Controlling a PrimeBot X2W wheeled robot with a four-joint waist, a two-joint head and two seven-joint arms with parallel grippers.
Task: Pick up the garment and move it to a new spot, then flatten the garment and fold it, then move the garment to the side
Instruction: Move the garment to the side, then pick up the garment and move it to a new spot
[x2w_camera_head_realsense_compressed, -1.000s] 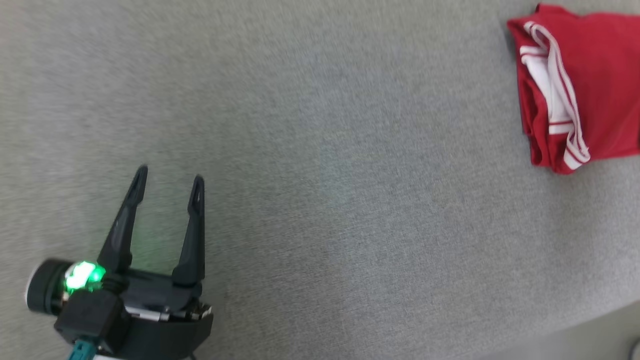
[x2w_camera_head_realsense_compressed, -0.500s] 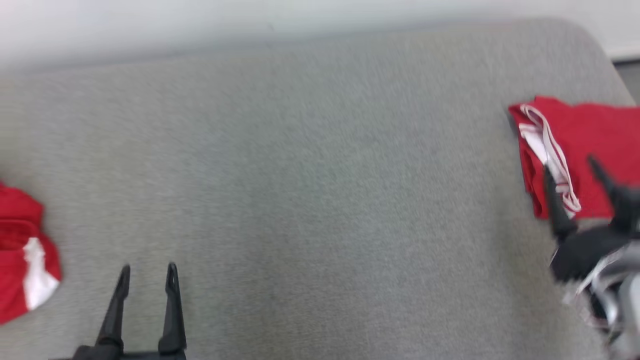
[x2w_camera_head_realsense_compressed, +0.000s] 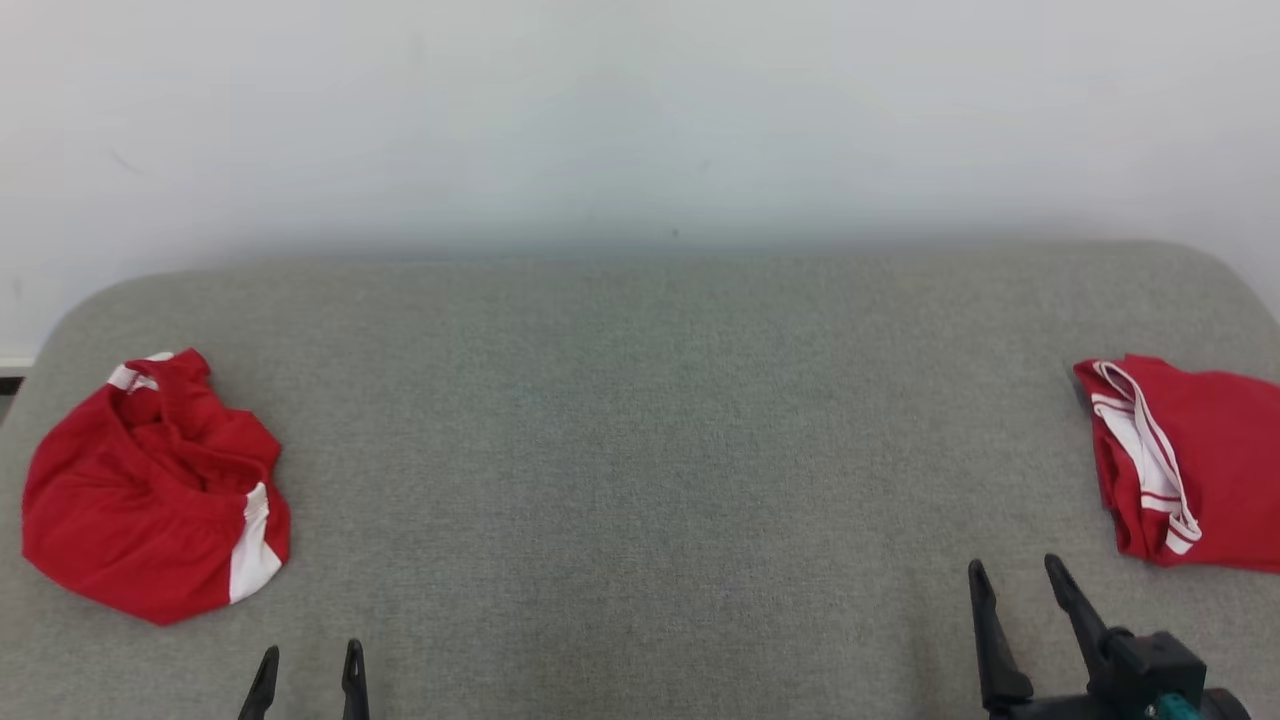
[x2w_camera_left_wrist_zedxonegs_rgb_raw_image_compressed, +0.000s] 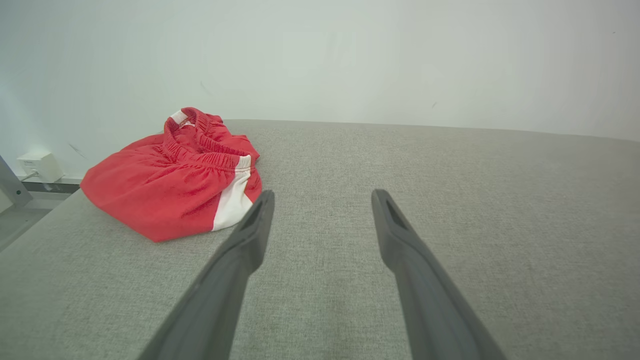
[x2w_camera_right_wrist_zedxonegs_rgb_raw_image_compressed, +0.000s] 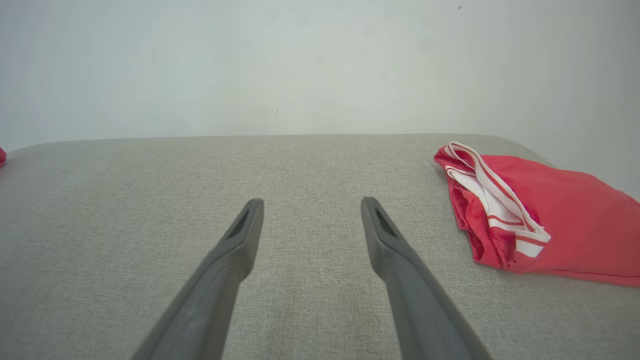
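Observation:
A crumpled red garment (x2w_camera_head_realsense_compressed: 150, 490) with a white side panel lies heaped at the left end of the grey table (x2w_camera_head_realsense_compressed: 640, 450). In the left wrist view this garment (x2w_camera_left_wrist_zedxonegs_rgb_raw_image_compressed: 175, 185) sits ahead and to the left of the fingers. My left gripper (x2w_camera_head_realsense_compressed: 308, 662) is open at the bottom left, apart from the cloth, and in its own view the left gripper (x2w_camera_left_wrist_zedxonegs_rgb_raw_image_compressed: 322, 197) has nothing between its fingers. A folded red garment (x2w_camera_head_realsense_compressed: 1190, 465) with white trim lies at the right end. My right gripper (x2w_camera_head_realsense_compressed: 1015, 572) stands open just left of it, empty in its wrist view (x2w_camera_right_wrist_zedxonegs_rgb_raw_image_compressed: 310, 205).
A white wall (x2w_camera_head_realsense_compressed: 640, 120) rises behind the table's far edge. The table's corners are rounded. A white socket box (x2w_camera_left_wrist_zedxonegs_rgb_raw_image_compressed: 37, 166) sits low on the wall past the left end. The folded garment (x2w_camera_right_wrist_zedxonegs_rgb_raw_image_compressed: 540, 215) runs off the right edge of the right wrist view.
The head camera has tilted up and swung, bringing the wall, the table's far edge and the left garment into view. Both grippers stay open and empty.

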